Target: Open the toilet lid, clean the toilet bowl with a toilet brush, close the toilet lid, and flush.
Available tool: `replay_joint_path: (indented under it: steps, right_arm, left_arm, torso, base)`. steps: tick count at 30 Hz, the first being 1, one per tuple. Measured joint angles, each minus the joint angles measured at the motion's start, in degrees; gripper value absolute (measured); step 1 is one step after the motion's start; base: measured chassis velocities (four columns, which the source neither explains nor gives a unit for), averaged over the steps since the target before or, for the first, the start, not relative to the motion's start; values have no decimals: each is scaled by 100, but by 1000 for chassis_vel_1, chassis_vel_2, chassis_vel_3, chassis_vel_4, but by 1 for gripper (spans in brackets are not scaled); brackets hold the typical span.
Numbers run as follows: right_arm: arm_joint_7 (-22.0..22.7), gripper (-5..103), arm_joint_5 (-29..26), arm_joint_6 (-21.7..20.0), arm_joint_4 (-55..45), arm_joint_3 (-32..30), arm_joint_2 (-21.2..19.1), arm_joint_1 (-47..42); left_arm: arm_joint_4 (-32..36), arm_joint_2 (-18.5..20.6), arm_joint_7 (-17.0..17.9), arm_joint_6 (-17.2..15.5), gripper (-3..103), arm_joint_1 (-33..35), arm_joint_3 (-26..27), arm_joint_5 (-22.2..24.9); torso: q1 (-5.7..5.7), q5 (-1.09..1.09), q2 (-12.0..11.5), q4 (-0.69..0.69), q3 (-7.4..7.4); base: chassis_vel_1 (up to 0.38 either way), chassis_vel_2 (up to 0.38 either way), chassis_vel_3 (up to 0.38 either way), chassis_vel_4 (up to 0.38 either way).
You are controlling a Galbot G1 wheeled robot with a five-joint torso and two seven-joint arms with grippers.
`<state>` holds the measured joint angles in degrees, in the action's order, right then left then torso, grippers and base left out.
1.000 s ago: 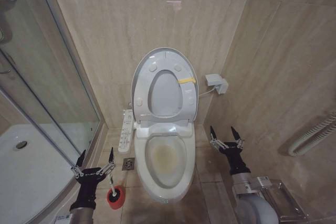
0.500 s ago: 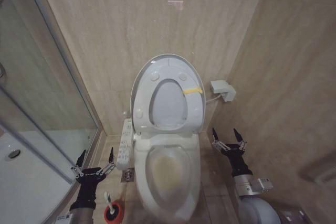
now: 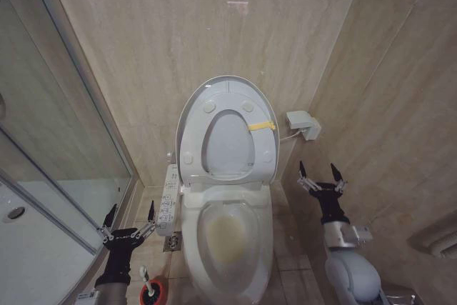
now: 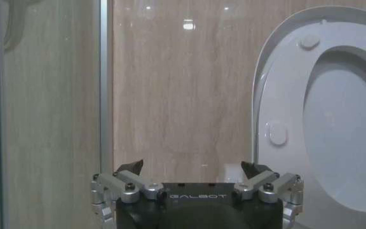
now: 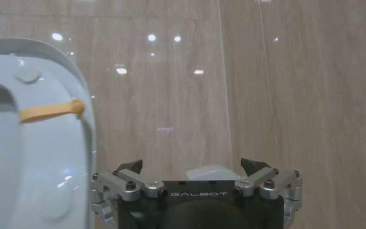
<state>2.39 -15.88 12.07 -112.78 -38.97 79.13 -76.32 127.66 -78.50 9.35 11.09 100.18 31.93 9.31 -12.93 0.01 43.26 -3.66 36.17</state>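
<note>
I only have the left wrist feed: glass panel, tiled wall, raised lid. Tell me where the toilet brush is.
Observer: The toilet brush stands in its red holder on the floor, just below the left gripper in the head view, between the shower glass and the toilet bowl.
Operator: Give me the left gripper's state.
Observer: Open, holding nothing, hovering beside the side control panel.
Operator: Now report the bowl.
Observer: Uncovered, with yellowish staining inside; the toilet lid and the seat both stand upright against the wall.
Operator: Tell me about the right arm.
Observer: The right gripper is open and empty, on the bowl's far side, below a white wall box.
</note>
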Motion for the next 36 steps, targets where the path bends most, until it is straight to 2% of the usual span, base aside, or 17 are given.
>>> replay_joint_path:
  steps: [10, 23, 31, 36]
  right_arm:
    - [119, 100, 91, 4, 1129, 237, -246, 1284]
    - [155, 100, 177, 116, 2595, 589, -339, 2858]
    - [210, 100, 136, -6, 2880, 811, -395, 3469]
    - [275, 100, 91, -66, 2743, 1005, -426, 3489]
  left_arm:
    - [0, 0, 0, 0, 100, 0, -1, 0]
    - [0, 0, 0, 0, 100, 0, -1, 0]
    - [0, 0, 0, 0, 100, 0, 0, 0]
    - [0, 0, 0, 0, 100, 0, -1, 0]
  torso:
    - [-3, 0, -1, 0, 1]
    - [-3, 0, -1, 0, 2]
    - [-2, -1, -1, 0, 1]
    - [-2, -1, -1, 0, 1]
  base:
    - [0, 0, 0, 0]
    - [0, 0, 0, 0]
    - [0, 0, 0, 0]
    - [0, 0, 0, 0]
